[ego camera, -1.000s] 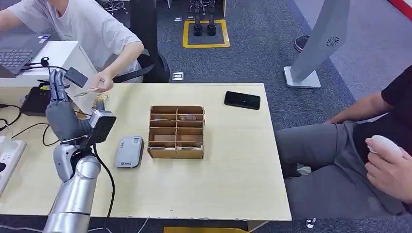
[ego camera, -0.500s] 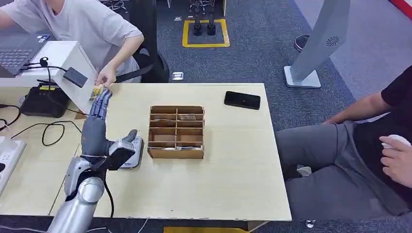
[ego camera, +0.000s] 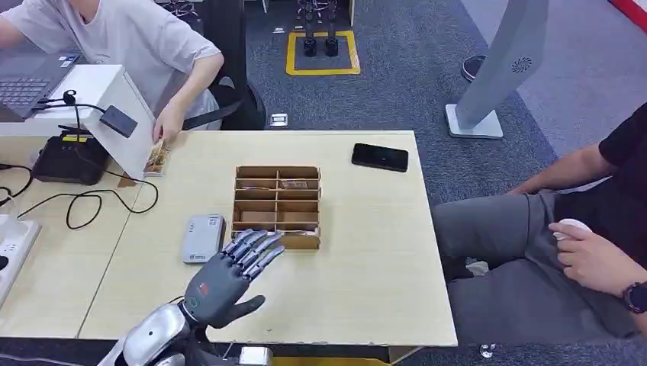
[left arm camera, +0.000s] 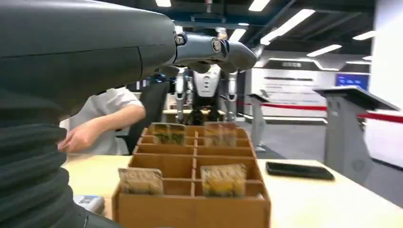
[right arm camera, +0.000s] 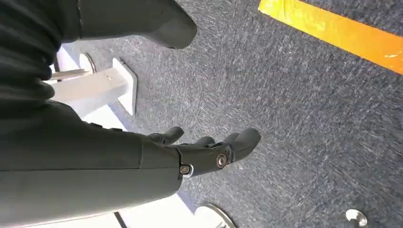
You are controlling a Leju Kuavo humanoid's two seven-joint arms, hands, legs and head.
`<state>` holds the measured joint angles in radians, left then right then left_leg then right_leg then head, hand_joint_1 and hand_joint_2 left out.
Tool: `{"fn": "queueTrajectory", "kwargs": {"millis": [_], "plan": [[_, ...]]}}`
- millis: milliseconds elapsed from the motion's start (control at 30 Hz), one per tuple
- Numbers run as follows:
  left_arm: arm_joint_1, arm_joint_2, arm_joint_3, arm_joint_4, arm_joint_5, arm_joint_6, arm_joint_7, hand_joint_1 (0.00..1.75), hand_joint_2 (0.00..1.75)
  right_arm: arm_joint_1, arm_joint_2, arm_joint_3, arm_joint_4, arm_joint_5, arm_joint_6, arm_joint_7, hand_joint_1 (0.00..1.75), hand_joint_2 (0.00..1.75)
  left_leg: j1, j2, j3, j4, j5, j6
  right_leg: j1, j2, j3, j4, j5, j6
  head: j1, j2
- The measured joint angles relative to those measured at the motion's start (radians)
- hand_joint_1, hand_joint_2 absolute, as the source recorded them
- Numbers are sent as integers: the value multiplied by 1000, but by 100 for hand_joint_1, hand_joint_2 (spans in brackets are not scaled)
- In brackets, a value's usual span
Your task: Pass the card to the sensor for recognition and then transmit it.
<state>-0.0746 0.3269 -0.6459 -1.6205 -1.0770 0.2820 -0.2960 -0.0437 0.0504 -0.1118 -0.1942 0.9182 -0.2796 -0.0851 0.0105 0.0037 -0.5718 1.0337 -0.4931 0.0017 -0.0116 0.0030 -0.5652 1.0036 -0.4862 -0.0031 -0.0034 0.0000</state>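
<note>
Low in the frame, the left hand [ego camera: 229,274] was empty with fingers spread before the cardboard divider box [ego camera: 276,206], the right hand [right arm camera: 209,152] hung empty, and the person's hand [ego camera: 168,122] held the card [ego camera: 157,157] at upper left.

Bright, even light; blurred wrist views

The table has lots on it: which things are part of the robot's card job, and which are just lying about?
Job: cardboard divider box holding cards; grey sensor; left hand, empty.
Lying about: black phone; cables; laptop.
</note>
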Motion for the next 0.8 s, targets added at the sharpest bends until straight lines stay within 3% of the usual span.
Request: {"fn": "queueTrajectory", "kwargs": {"millis": [300, 700, 800], "plan": [[-32, -6, -51, 100, -77, 75, 129, 0, 175, -6, 0, -5, 0, 8, 0, 1, 0, 175, 0, 0, 0, 0, 0, 0, 0, 0, 0, 0, 0, 0, 0, 0], [-39, -14, -51, 145, -82, 81, 138, 0, 175, -6, -1, -5, 0, 8, 0, 1, 0, 175, 0, 0, 0, 0, 0, 0, 0, 0, 0, 0, 0, 0, 0, 0], [-39, -18, -51, 149, -79, 86, 165, 0, 175, -6, -1, -6, 0, 8, 0, 1, 0, 175, 0, 0, 0, 0, 0, 0, 0, 0, 0, 0, 0, 0, 0, 0]]}}
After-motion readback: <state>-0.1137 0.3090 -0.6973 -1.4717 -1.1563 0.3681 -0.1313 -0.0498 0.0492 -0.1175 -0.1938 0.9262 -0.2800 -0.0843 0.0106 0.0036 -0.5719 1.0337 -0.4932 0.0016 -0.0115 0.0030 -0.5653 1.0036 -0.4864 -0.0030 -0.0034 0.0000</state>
